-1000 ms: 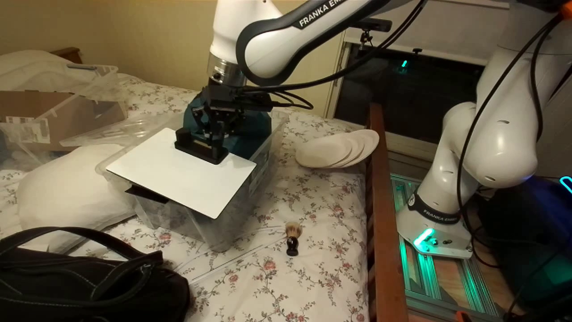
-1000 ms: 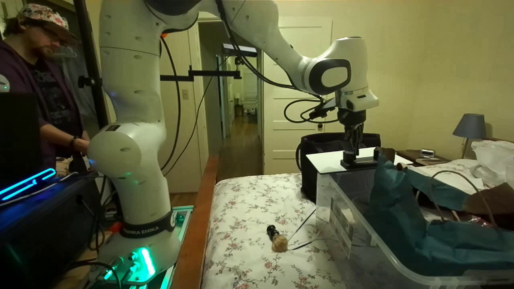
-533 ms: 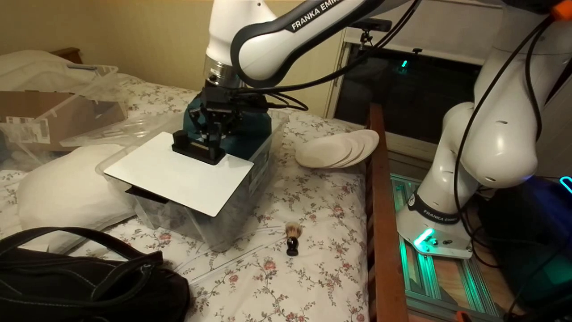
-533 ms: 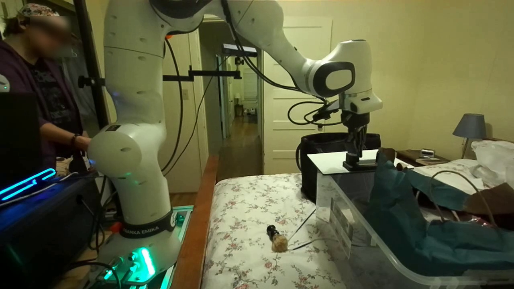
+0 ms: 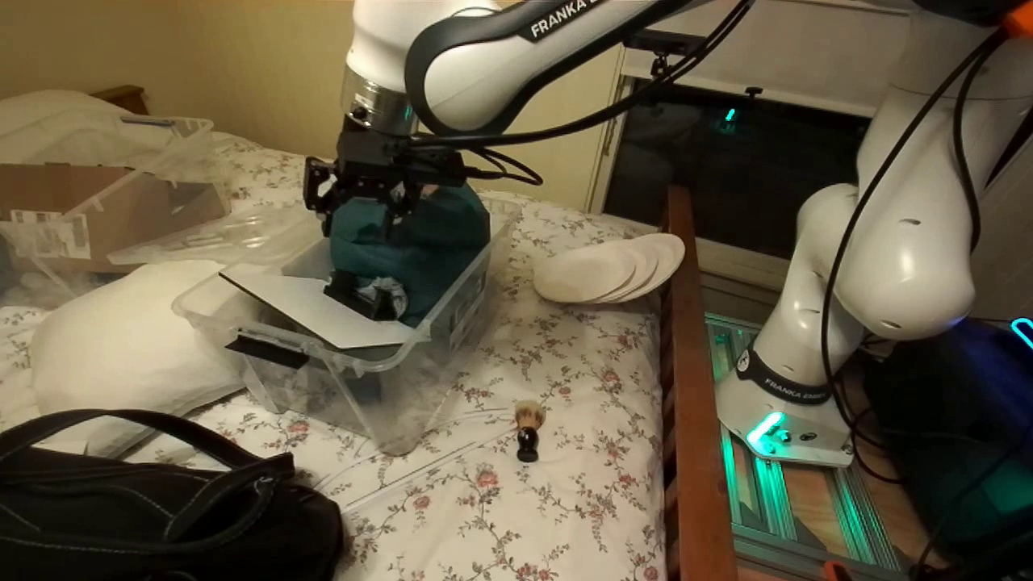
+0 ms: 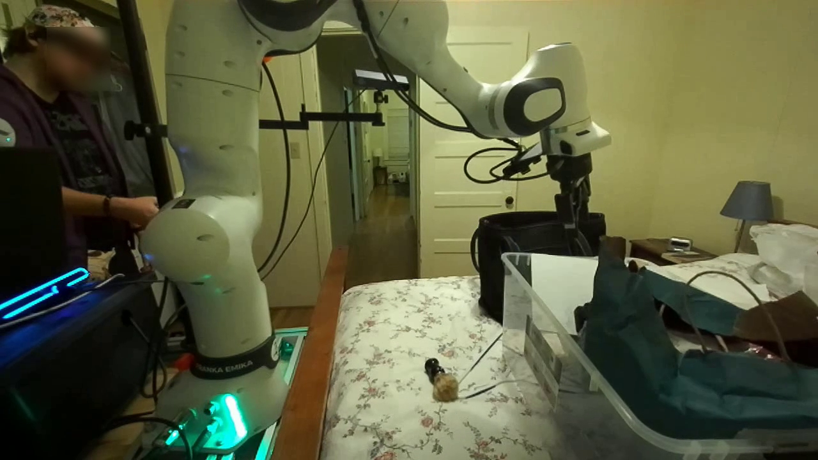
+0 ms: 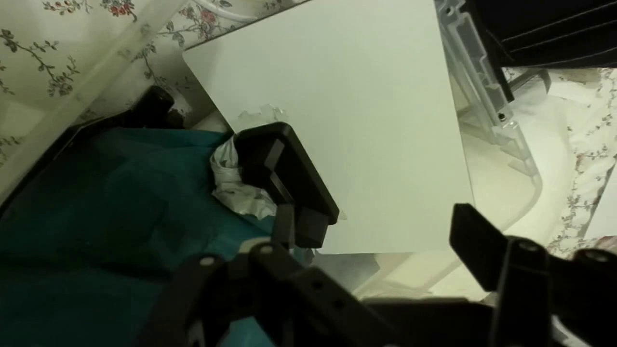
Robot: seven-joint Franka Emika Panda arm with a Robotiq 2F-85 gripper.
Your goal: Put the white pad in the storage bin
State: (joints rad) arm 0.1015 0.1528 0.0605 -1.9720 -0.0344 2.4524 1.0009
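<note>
Claw [image 7: 374, 224]: is hanging above the bin [image 5: 375, 361], jaws standing wide apart.
White pad [image 7: 381, 125]: is lying in the bin, below the claw & clear of it, white face up, tilted, one corner sitting high near the rim. In wrist view it's showing btwn & ahead of the fingers [image 7: 475, 243].
Black holder [image 7: 307, 166]: is sitting at the pad's edge; can't tell if it's fixed on.
Crumpled paper [image 7: 241, 188]: pale, is bunching up btwn the holder & the teal bag [image 6: 645, 377].
Bin: clear plastic, is standing on the bed [image 5: 581, 379], holding the pad at the end w/ the black latch [image 5: 266, 349] & the teal bag twd the opp. end.
Teal bag: is reaching above the rim in both ext. views; can't tell what it's holding.
Pillow [image 5: 133, 331]: white, is lying just beside the bin.
Brush [image 5: 529, 428]: is lying on the bed near the bin.
Black bag [image 5: 161, 508]: is standing near the latch end, strap up, contents hidden.
Plates [image 5: 605, 270]: are lying in an overlapping fan by the bed rail [image 5: 698, 387].
Far tub [image 5: 190, 145]: clear, w/ brown cardboard [image 5: 48, 190] showing thru; can't tell if in or behind.
</note>
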